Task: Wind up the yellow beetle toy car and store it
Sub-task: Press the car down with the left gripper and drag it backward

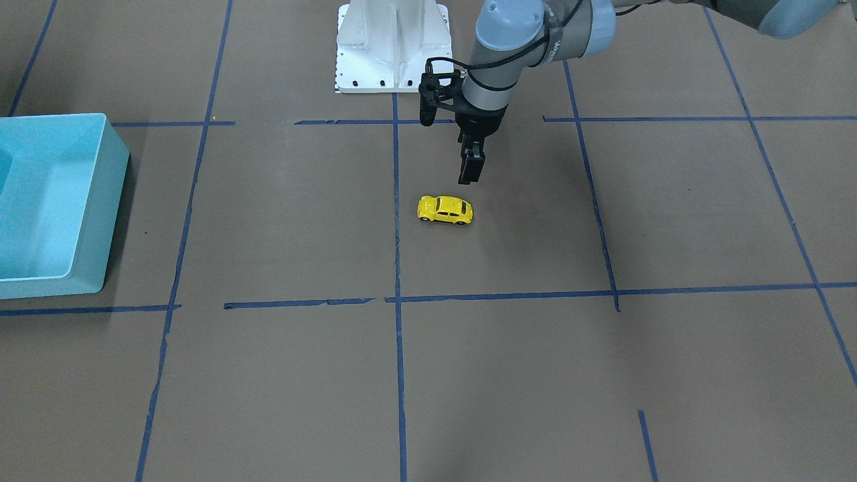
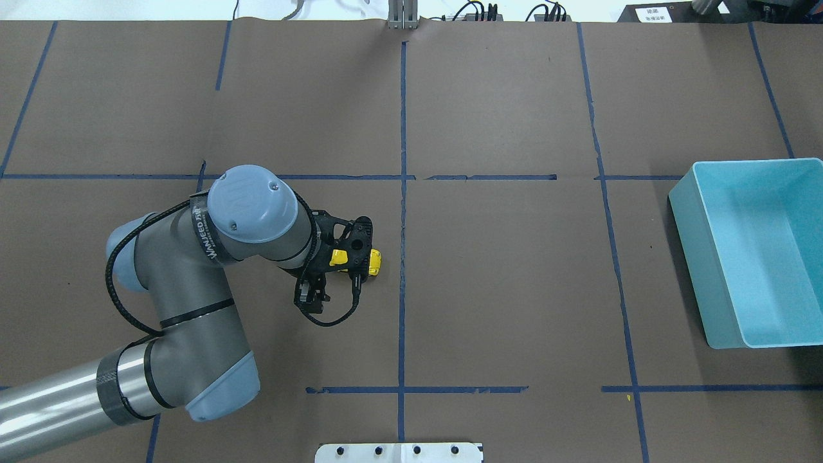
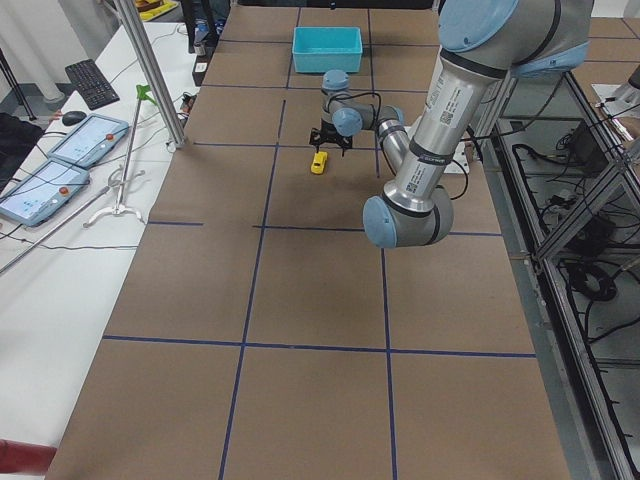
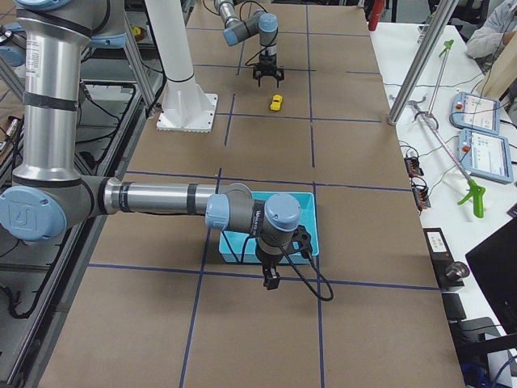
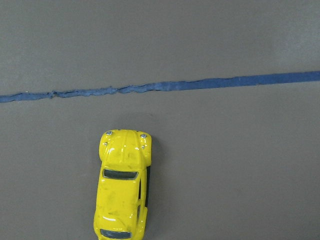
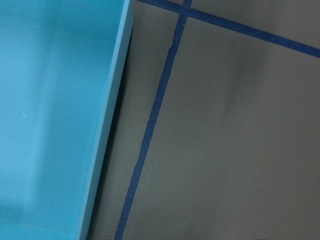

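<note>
The yellow beetle toy car (image 1: 445, 209) stands on its wheels on the brown table, near the middle blue tape line. In the overhead view (image 2: 374, 262) it is partly hidden under the left wrist's camera mount. It fills the lower part of the left wrist view (image 5: 122, 190). My left gripper (image 1: 471, 175) points down, hovers a little above the table just on the robot's side of the car, and looks open and empty. My right gripper (image 4: 271, 281) hangs beside the teal bin; I cannot tell whether it is open or shut.
The teal bin (image 2: 691, 257) stands open on the table to my right, and its rim also shows in the right wrist view (image 6: 107, 135). The white robot base (image 1: 392, 47) is behind the car. Blue tape lines cross the brown table.
</note>
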